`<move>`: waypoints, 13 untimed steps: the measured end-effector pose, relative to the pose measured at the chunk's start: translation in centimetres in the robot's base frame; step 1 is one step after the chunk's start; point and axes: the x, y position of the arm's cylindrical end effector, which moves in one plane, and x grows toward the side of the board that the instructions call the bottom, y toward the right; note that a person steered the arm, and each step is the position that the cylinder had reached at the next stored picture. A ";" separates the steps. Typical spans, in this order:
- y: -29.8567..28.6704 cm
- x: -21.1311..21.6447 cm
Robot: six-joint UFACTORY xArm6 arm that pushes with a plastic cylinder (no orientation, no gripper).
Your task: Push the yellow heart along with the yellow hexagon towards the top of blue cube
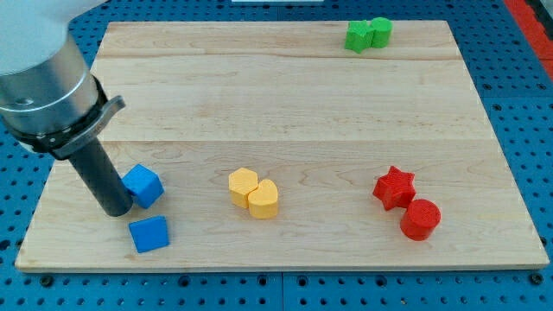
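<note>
Board (285,104): tip (116,210) beside blue cube (143,184).

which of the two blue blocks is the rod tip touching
The upper blue cube: my tip sits against its left side. The other blue block, lower on the wooden board, lies apart from the tip.

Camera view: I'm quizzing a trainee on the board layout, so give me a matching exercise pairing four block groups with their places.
Things:
1. green blocks
2. red blocks
3. yellow blocks
4. blue blocks

Places:
A. view's lower left, beside my tip
B. view's top right
C. lower middle
D. view's lower right

Pairs: 1-B, 2-D, 3-C, 4-A
</note>
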 end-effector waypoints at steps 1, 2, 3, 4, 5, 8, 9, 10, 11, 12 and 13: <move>-1.0 0.0; -6.8 -3.7; -8.0 -9.2; -3.5 -13.0; 1.1 -15.4; 15.4 -16.7; 19.0 -16.7; 27.1 -14.9; 30.2 -9.2; 25.2 -2.6; 21.6 1.4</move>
